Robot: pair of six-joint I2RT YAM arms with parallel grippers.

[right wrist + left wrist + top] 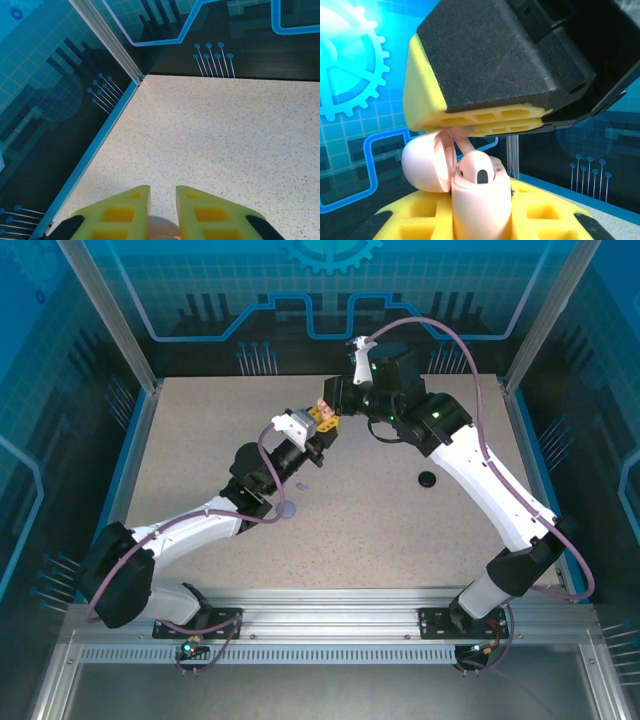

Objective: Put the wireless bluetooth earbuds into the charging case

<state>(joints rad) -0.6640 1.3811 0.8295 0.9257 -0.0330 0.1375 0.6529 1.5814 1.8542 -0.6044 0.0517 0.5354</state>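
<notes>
Well, nearest the arm bases a lilac case (288, 508) lies on the table (200, 440), at about 7 o'clock from the meeting grippers, and a black case (428, 478) lies at about 4 o'clock. Both are well apart from the work and little threatened.

Further out, the left gripper (481, 222) is clamped on the pink charging case (480, 200), which looks held off the table with its lid (425, 165) flipped open toward 9 o'clock. A pink earbud (481, 172) sits head-up at the case mouth. A thin pink stem runs from it toward 11 o'clock into the right gripper (162, 189), whose pads are close together, seemingly pinching the round head at the end of that stem. That stem and the head at the case mouth look like two buds.

The risks, as I judge them:
- A tilted bud could jam on the socket rim.
- The bud could slip from so narrow a pinch and drop to the table.
- A downward push could twist the case in the left grip or knock the lid shut.
</notes>
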